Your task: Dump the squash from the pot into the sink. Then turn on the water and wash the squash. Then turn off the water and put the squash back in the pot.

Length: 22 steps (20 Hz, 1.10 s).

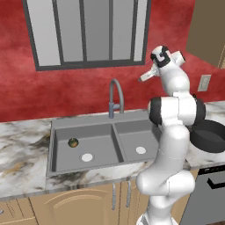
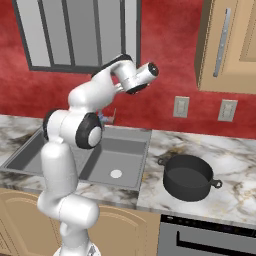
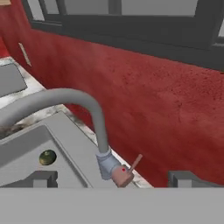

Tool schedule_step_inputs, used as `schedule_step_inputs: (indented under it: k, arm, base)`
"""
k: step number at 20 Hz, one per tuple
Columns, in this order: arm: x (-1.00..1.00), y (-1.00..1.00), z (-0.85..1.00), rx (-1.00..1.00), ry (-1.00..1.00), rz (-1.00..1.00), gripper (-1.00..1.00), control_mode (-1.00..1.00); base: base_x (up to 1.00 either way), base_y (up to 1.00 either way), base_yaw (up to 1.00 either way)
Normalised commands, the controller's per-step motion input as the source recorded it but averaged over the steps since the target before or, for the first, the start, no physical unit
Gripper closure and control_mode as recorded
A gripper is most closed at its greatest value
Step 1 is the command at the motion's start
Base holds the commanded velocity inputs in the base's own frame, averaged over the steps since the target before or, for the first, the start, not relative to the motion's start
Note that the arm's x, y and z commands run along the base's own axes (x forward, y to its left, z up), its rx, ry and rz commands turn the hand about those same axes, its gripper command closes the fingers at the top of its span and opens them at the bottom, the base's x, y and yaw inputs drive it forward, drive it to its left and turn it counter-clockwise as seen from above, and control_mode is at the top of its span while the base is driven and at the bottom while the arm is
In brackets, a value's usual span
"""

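The squash, a small dark green and orange-brown ball, lies in the left basin of the grey sink, apart from the white drain. In the hand view the squash shows low on the left, inside the sink. The black pot stands upright on the counter right of the sink, and its inside looks bare. My gripper hangs open in the air, above and to the right of the faucet, holding nothing. Its fingertips stand wide apart on either side of the faucet's base and lever.
The gooseneck spout arches across the hand view in front of the red wall. A window sits above the sink. Wall outlets and a wooden cabinet are at the right. No water runs from the spout.
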Motion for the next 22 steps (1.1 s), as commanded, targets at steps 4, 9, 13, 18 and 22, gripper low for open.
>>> schedule_step_inputs:
  k: [4, 9, 13, 18, 22]
  arm:
    - [-1.00, 0.20, 0.49, -0.17, -0.13, -0.07, -1.00, -1.00]
    - [-1.00, 0.40, 0.40, -0.17, -0.13, -0.09, -1.00, -1.00]
    - [-1.00, 0.41, 0.58, -0.13, -0.13, -0.14, -1.00, -1.00]
    - [-1.00, 0.51, 0.83, -0.10, -0.08, -0.19, -1.00, -1.00]
    - [-0.94, 0.62, 0.93, -0.06, 0.00, -0.21, -1.00, -1.00]
  base:
    - [0.00, 0.00, 0.00]
    - [0.00, 0.00, 0.00]
    - [0.00, 0.00, 0.00]
    - [0.00, 0.00, 0.00]
    - [0.00, 0.00, 0.00]
